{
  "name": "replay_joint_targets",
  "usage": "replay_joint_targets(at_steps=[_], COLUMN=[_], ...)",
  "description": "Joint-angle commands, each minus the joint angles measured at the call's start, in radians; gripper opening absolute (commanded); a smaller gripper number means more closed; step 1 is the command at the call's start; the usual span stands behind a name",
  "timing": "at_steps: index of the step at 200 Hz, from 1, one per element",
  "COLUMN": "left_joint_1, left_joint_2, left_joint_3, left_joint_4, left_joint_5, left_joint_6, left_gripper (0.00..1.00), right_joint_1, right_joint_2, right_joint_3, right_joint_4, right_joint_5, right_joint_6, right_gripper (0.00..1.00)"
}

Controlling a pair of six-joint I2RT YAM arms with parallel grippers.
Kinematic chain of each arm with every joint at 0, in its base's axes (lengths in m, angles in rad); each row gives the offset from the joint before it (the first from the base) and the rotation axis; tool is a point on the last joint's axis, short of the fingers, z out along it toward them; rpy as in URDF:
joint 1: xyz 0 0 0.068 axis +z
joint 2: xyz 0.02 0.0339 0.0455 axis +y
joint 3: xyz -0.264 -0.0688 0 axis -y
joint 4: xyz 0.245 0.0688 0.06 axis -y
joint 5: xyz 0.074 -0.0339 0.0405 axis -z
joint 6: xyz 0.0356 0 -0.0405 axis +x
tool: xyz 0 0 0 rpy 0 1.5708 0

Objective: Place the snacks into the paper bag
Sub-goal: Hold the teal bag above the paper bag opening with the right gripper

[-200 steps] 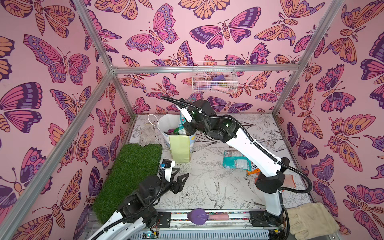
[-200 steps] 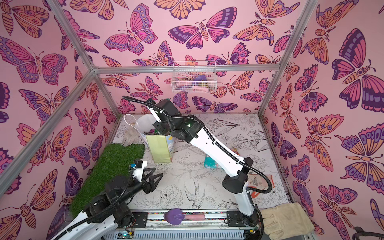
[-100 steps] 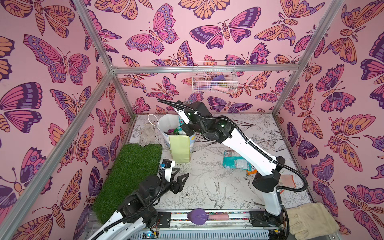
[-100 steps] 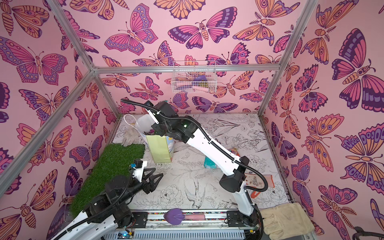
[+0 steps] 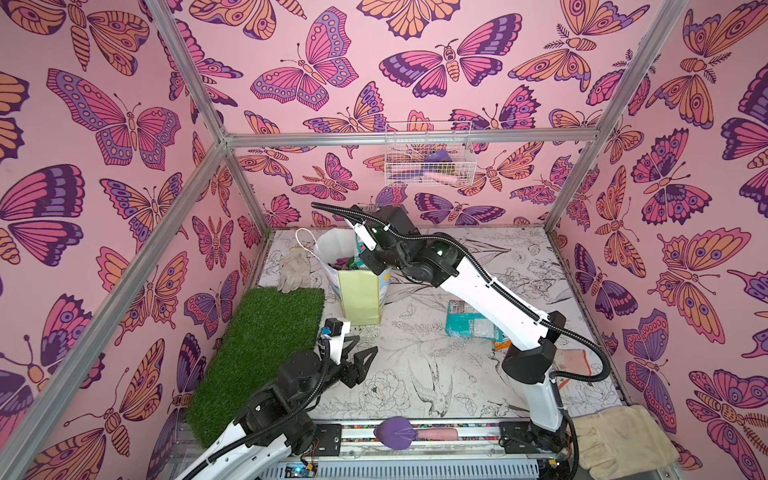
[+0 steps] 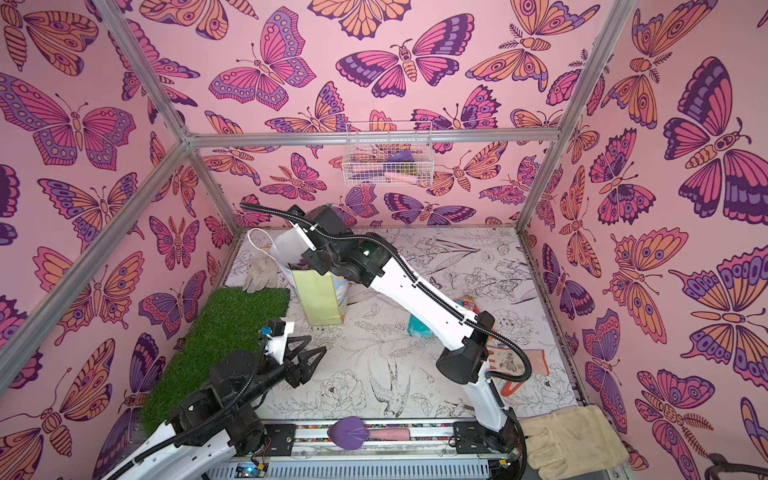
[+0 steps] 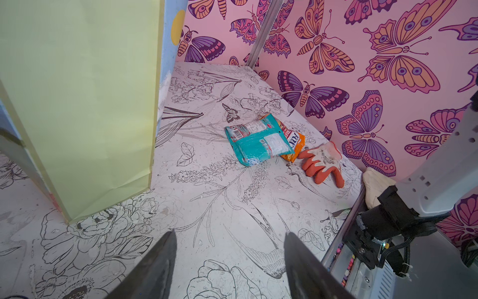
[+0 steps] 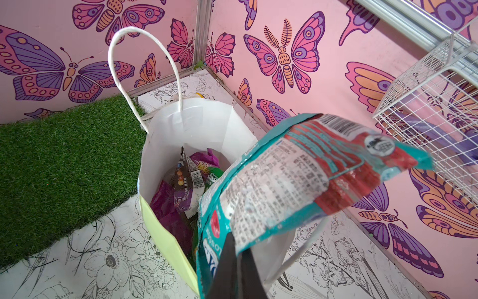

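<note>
The paper bag (image 5: pixel 359 297) (image 8: pixel 196 124) stands upright beside the grass mat, its mouth open. Inside it lie a purple pouch (image 8: pixel 165 207), a dark M&M's packet (image 8: pixel 181 178) and a green packet (image 8: pixel 213 176). My right gripper (image 8: pixel 239 259) is shut on a teal packet (image 8: pixel 297 186), held just above the bag's mouth. In both top views the right wrist (image 5: pixel 386 245) (image 6: pixel 332 249) covers part of the mouth. A second teal packet (image 7: pixel 256 142) (image 5: pixel 469 324) lies on the table over an orange Fox's bag (image 7: pixel 293 142). My left gripper (image 5: pixel 359 359) (image 7: pixel 229 259) hangs open and empty over the table, in front of the bag.
An orange-and-grey glove (image 7: pixel 320 163) lies beside the Fox's bag. A grey-white glove (image 5: pixel 295 270) sits behind the grass mat (image 5: pixel 262 353). A white wire basket (image 5: pixel 428 160) hangs on the back wall. A large pale glove (image 5: pixel 619 440) lies at the front right corner.
My right wrist has moved a little left with the teal packet, still over the bag's mouth. The left arm has not moved.
</note>
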Motion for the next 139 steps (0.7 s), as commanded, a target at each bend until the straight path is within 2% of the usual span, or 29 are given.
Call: replay_joint_targets(at_steps=[1,139], left_joint_1=[-0.007,-0.007], left_joint_2=[-0.007,-0.014], left_joint_3=[-0.012,-0.016], left_joint_4=[-0.006,-0.008], left_joint_5=[-0.014,-0.013], left_joint_6=[-0.001,-0.005], left_gripper=[0.68,0.68], right_joint_1=[0.012,0.014], right_joint_2=[0.010,0.024], right_joint_3=[0.038,0.037], right_joint_4=[0.007,-0.023], right_joint_5=[0.005,-0.051], right_joint_6=[-0.019,-0.021], right_gripper=[0.00,0.00])
